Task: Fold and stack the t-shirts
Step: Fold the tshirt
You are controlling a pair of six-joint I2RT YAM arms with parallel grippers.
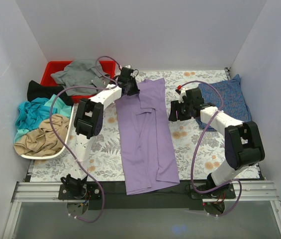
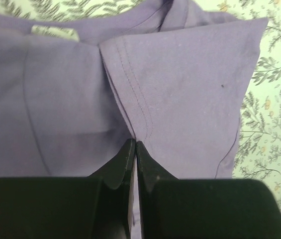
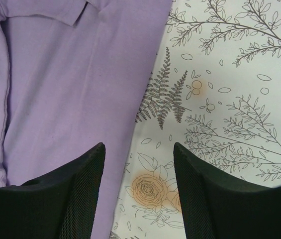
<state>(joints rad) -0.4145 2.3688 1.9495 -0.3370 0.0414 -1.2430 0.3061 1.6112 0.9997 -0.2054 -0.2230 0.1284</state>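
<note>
Jaws of the left gripper (image 2: 134,145) pinch a sleeve edge of the lavender t-shirt (image 1: 145,134), lying lengthwise on the tabletop (image 1: 192,147); jaws of the right gripper (image 3: 139,150) stand wide apart over its side edge.

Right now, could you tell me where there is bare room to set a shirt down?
Bare floral cover lies between the lavender shirt and the right arm, and a narrower strip between that shirt and the left arm. Crowded: white basket and red bin left, blue checked shirt right.
</note>
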